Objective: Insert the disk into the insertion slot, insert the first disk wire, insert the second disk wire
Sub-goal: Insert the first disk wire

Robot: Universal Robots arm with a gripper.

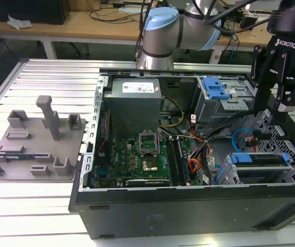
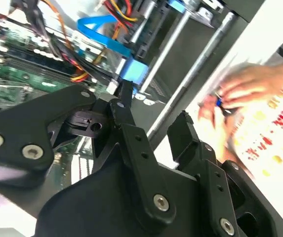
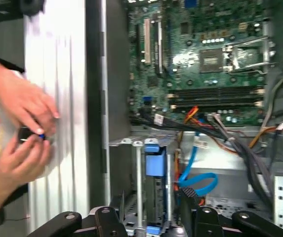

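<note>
Hanging over the drive-cage end of the open PC case, the claw has its jaws spread wide and grips nothing. Both wrist views show clear space between the fingers.

The disk sits inside the insertion slot with its blue carrier showing. The second disk wire loops just beside the slot, and in the first wrist view one finger is close to that loop. The first disk wire lies between the motherboard and the slot. Cannot tell whether either plug is seated.

Surface: the case stands on a slatted aluminium tabletop. A grey fixture plate with upright posts lies on it at the exterior view's left, apart from the case.

A person's hands pinch a small object with a blue bit over the tabletop, just outside the case wall.

Room: a wooden workbench with loose cables stands behind the tabletop. The arm's blue-capped joint rises behind the case.
</note>
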